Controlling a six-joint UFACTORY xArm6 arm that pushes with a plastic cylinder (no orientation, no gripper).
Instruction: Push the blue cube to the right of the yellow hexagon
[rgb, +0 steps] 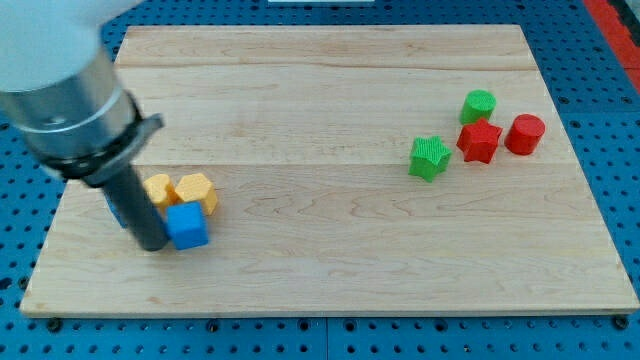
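The blue cube (188, 226) sits on the wooden board at the view's lower left. The yellow hexagon (196, 189) lies just above it, touching or nearly touching. A second yellow block (158, 189), shape unclear, lies left of the hexagon, partly hidden by the rod. My tip (153, 244) rests on the board right against the blue cube's left side. Another blue block (117, 210) peeks out behind the rod to its left, mostly hidden.
At the view's right stand a green star block (430, 157), a green round block (478, 105), a red star block (479, 141) and a red cylinder (524, 134). The board's bottom edge (320, 310) runs well below the blue cube.
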